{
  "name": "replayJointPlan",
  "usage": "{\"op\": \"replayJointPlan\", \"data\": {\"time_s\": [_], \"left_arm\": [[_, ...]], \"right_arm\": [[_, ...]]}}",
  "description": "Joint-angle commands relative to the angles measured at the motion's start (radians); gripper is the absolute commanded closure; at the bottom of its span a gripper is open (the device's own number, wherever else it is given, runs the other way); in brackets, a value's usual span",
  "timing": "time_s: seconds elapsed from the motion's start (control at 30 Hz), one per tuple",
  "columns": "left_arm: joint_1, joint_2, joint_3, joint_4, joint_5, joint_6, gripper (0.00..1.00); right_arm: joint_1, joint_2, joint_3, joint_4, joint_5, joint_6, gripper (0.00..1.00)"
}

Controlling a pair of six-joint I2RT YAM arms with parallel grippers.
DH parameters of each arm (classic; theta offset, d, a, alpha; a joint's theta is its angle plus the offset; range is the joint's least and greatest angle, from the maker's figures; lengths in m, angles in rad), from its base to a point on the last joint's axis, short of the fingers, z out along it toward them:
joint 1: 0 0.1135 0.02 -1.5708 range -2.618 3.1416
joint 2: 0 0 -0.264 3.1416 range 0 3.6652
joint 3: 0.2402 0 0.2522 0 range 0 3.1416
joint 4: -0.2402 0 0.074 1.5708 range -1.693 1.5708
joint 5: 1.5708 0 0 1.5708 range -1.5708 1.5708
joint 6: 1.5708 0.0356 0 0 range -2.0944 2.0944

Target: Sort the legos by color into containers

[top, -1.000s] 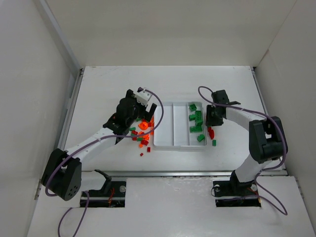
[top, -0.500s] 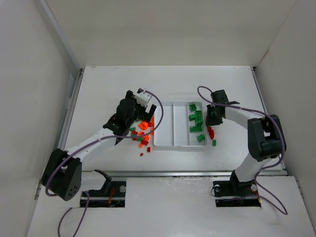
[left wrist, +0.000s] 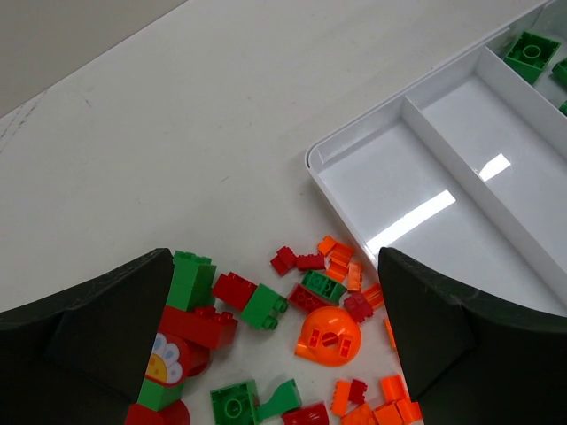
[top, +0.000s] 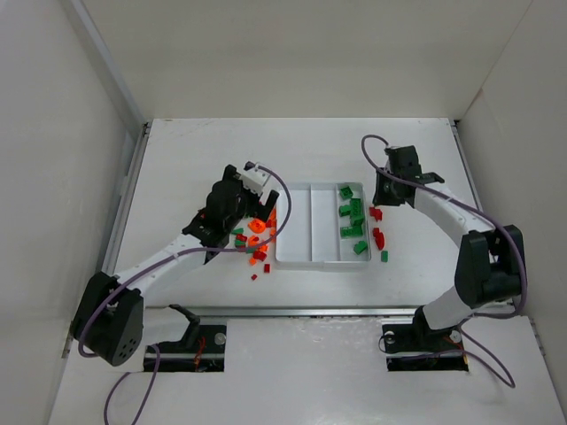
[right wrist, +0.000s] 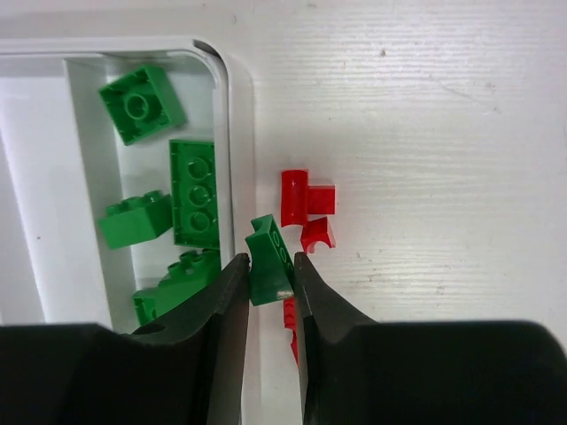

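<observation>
1. Since a second ago, the right arm has swung from beside the tray's right edge toward its far corner, and the right claw (right wrist: 268, 266) has narrowed. The left arm has barely shifted.
2. One small green plastic brick (right wrist: 267, 257) is pinched between the right claw's fingers, tilted, and hangs just over the right rim of the shallow white three-compartment plastic tray (top: 310, 262).
3. Sorting looks early. A handful of green bricks (top: 352, 212) lie in the right-hand compartment, while the middle and left compartments hold nothing that I can see.
4. Several small red bricks (right wrist: 306, 199) lie on the white tabletop (top: 195, 159) just beside the tray's right wall. A stray green piece (top: 384, 256) lies nearer the arm bases.
5. Most of the work remains at the mixed heap of red, green and orange bricks (top: 254, 237), which lies on the tabletop just beside the tray's left wall. A rounded orange dome piece (left wrist: 328, 335) sits among them. No red or orange brick is in any compartment yet.
6. The right claw is nearly closed and clamps the green brick by its two flat faces. It touches nothing else that I can make out.
7. The left claw (left wrist: 273, 266) stands at its widest and holds nothing. It hovers above the mixed heap with a finger on either side of it.
</observation>
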State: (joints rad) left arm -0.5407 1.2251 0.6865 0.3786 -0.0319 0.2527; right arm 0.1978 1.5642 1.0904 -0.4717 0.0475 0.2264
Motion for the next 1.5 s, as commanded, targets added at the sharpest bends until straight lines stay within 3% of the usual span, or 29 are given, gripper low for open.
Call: {"op": "replayJointPlan", "data": {"time_s": [0.0,0.23,0.4,0.5,0.53,0.67,0.77,0.93,0.97,1.03,1.13,1.33,1.47], "left_arm": [[0.008,-0.052,-0.027,0.049,-0.016,0.0,0.0],[0.008,-0.084,-0.074,0.071,-0.016,-0.029,0.0],[0.008,-0.102,-0.106,0.071,-0.006,-0.04,0.0],[0.008,-0.111,-0.117,0.08,-0.006,-0.05,0.0],[0.008,-0.111,-0.13,0.08,-0.006,-0.05,0.0],[0.008,-0.131,-0.148,0.103,-0.016,-0.084,0.0],[0.008,-0.141,-0.171,0.123,-0.007,-0.128,0.0],[0.008,-0.161,-0.212,0.157,0.039,-0.194,0.0],[0.008,-0.17,-0.223,0.167,0.058,-0.208,0.0],[0.008,-0.179,-0.232,0.167,0.067,-0.208,0.0],[0.008,-0.179,-0.232,0.167,0.067,-0.208,0.0],[0.008,-0.188,-0.242,0.177,0.067,-0.217,0.0],[0.008,-0.197,-0.251,0.197,0.067,-0.217,0.0]], "right_arm": [[0.009,-0.046,0.037,-0.001,-0.028,-0.016,1.0],[0.075,0.009,0.107,0.033,-0.072,-0.016,1.0],[0.11,0.085,0.172,0.044,-0.109,0.002,0.93],[0.12,0.132,0.218,0.019,-0.123,0.002,0.64],[0.12,0.132,0.218,0.019,-0.112,0.013,0.45],[0.12,0.105,0.22,0.005,-0.098,0.033,0.25],[0.12,0.048,0.209,-0.014,-0.075,0.07,0.25],[0.082,-0.143,0.026,-0.094,-0.029,0.162,0.28],[0.068,-0.176,-0.016,-0.106,-0.029,0.198,0.3],[0.054,-0.234,-0.098,-0.148,-0.018,0.231,0.48],[0.054,-0.32,-0.234,-0.185,-0.006,0.297,0.58],[0.054,-0.404,-0.385,-0.174,-0.026,0.395,0.58],[0.045,-0.365,-0.417,-0.154,0.009,0.395,0.58]]}}
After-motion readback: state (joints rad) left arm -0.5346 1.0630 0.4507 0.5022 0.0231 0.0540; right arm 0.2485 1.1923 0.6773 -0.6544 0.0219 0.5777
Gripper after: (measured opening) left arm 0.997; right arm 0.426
